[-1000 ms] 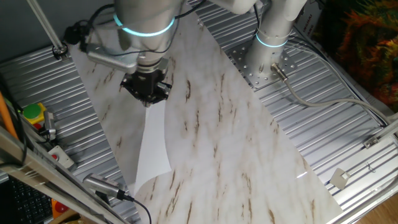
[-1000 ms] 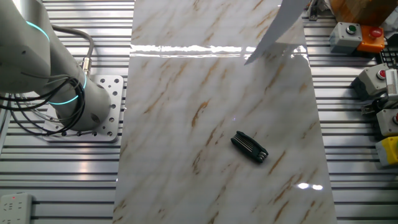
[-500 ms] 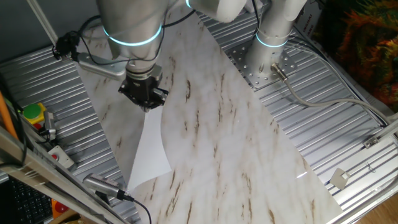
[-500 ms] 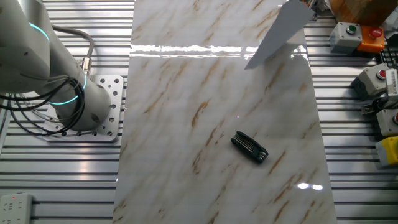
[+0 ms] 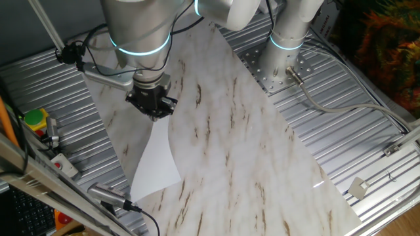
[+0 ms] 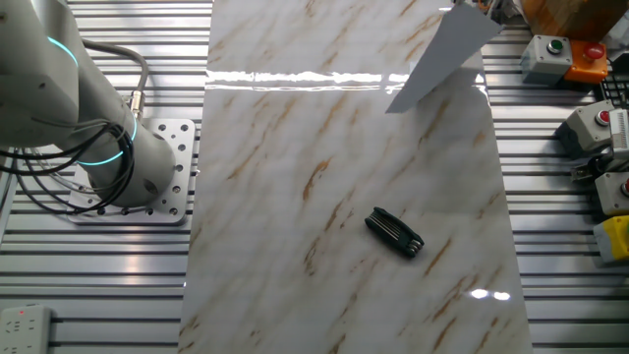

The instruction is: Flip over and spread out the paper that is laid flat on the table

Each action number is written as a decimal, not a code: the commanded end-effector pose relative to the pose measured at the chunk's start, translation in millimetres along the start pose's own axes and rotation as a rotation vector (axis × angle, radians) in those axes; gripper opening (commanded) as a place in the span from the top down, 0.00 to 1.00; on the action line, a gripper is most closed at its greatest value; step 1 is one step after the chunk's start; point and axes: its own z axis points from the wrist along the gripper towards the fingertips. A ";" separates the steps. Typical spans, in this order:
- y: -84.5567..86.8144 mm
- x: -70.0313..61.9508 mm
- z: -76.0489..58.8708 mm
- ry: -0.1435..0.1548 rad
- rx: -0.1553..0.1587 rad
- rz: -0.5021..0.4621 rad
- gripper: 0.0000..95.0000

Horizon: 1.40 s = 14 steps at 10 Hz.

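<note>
Black two-finger gripper (image 5: 152,113) seemingly pinches the thin white paper sheet (image 5: 156,160) aloft mid-flip; next, lay it over the white marble-patterned table (image 5: 249,151).

black folding tool (image 6: 395,232), button boxes (image 6: 555,56) (right)

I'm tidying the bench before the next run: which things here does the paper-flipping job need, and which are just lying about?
Part of the job:
- paper, hanging from the gripper
- table

Just lying about:
- black folding tool on the table
- button boxes on the ribbed panel
- yellow and green button box
</note>
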 end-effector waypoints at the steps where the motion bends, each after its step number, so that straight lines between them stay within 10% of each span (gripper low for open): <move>1: -0.2 2.7 1.0 -0.003 -0.003 -0.004 1.00; 9: -2.6 13.2 5.1 -0.031 -0.031 0.010 1.00; 11: -2.7 13.7 4.6 -0.032 -0.031 0.000 0.60; 14: -2.7 13.8 4.5 -0.031 -0.032 -0.004 0.60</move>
